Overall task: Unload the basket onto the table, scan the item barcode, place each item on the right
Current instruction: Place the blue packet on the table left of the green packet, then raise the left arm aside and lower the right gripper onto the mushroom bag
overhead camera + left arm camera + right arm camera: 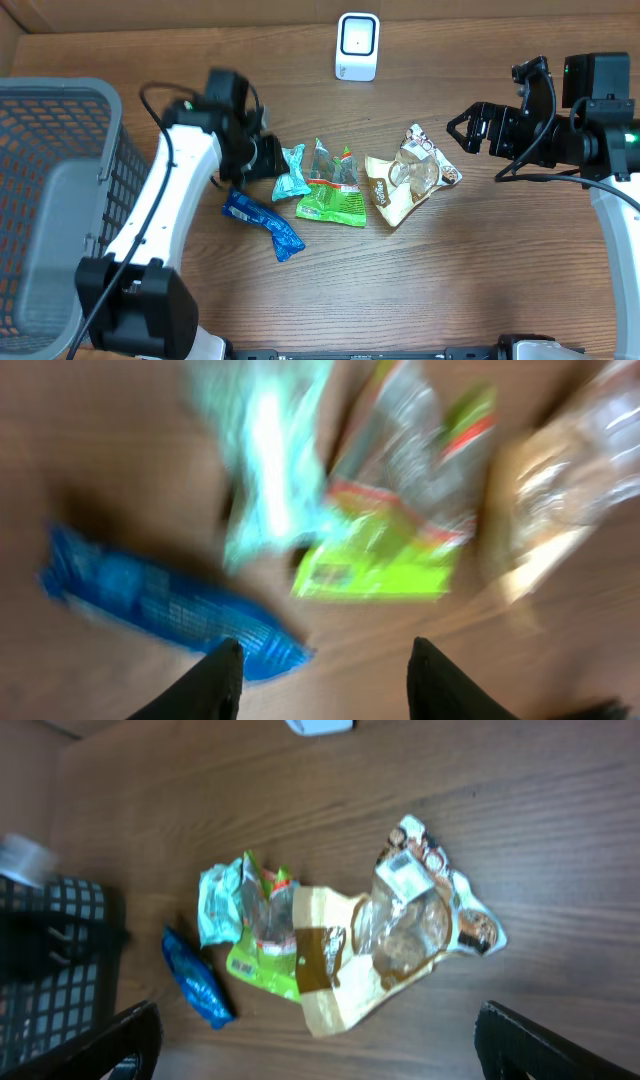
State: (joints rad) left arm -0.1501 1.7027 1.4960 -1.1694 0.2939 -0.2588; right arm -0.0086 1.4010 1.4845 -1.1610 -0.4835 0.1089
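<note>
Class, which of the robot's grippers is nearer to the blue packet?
Left. The left gripper is right beside the blue packet; the right gripper is far off, past the green packet and tan bag.

Plastic lattice basket [60, 120] at the left edge of the worktop [420, 270], grey with a thick rounded rim, its near side out of focus. From the right wrist camera the basket [45, 985] shows only as a dark grid at frame left. Worktop is brown wood grain, running side to side. Pale tan strip [200, 12] along the far edge; material unclear.
</note>
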